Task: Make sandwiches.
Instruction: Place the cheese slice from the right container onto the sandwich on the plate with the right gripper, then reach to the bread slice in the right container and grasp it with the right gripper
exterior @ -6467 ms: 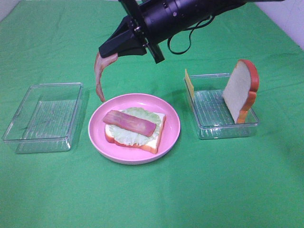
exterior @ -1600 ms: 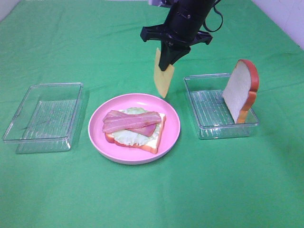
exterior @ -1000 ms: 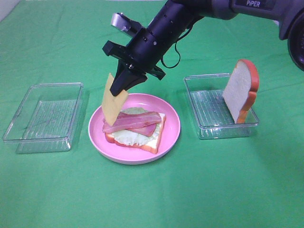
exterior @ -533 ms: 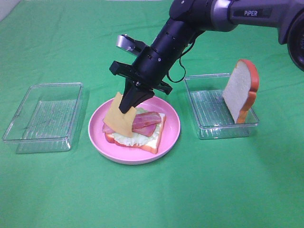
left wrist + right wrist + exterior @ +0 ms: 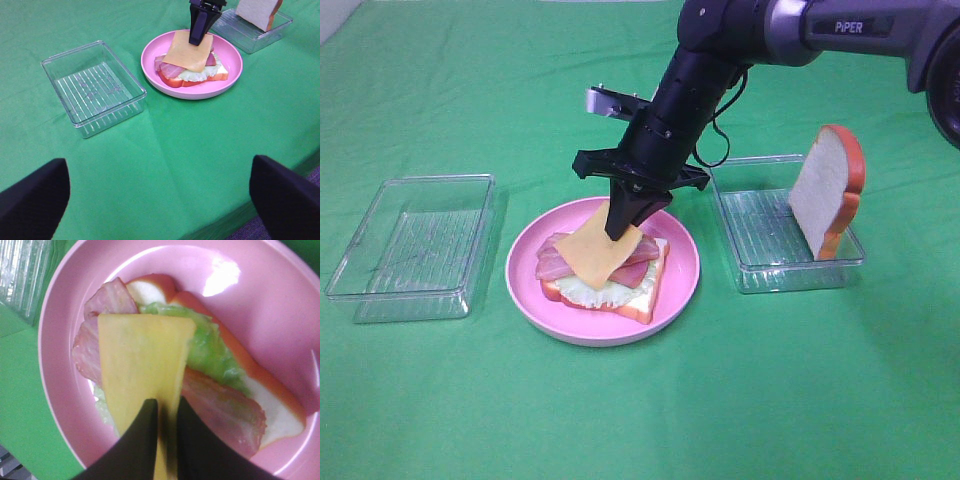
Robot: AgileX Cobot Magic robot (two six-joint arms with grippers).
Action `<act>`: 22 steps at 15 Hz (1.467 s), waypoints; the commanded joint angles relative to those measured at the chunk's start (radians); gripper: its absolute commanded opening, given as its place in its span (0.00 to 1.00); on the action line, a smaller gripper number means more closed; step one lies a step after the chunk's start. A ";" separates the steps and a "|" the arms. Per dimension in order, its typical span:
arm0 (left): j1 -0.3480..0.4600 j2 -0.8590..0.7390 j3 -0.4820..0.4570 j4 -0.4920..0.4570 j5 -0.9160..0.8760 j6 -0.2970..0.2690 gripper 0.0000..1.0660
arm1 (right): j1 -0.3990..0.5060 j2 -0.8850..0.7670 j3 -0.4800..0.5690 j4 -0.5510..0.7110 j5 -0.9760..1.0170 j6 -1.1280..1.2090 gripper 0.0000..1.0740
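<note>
A desk covered in bright green cloth fills the scene. My right arm, black, reaches in from the far right of the desk and slants down toward the middle.

Two clear plastic trays sit well apart, one on each side. The left tray lies flat on the cloth. The right tray holds a second bread slice, white with an orange-brown crust, standing on edge and leaning at the tray's far right end.

Between the trays sits a round pink plate. On it lies the sandwich, open-topped. Its bottom bread slice lies flat, with pale green lettuce on top, then reddish-pink bacon strips crossing it. A yellow cheese square drapes over the bacon.

My right end effector points down at a slant over the plate. Its fingers are pressed together, pinching the far edge of the cheese square, which is slightly lifted there.

My left end effector hangs above the near edge of the desk, well away from the plate, its two dark fingers spread wide with nothing between them.
</note>
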 commanded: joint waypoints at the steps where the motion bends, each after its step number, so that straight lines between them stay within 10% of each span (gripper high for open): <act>1: -0.003 -0.020 0.002 -0.001 -0.010 0.003 0.86 | -0.001 -0.005 0.008 -0.011 -0.028 0.015 0.39; 4: -0.003 -0.020 0.002 -0.001 -0.010 0.003 0.86 | -0.001 -0.031 0.001 -0.109 -0.042 0.042 0.69; 17: -0.003 -0.020 0.002 -0.001 -0.010 0.003 0.86 | -0.016 -0.339 0.001 -0.696 0.130 0.277 0.69; 22: -0.003 -0.020 0.002 -0.001 -0.010 0.003 0.86 | -0.235 -0.339 0.005 -0.523 0.147 0.292 0.69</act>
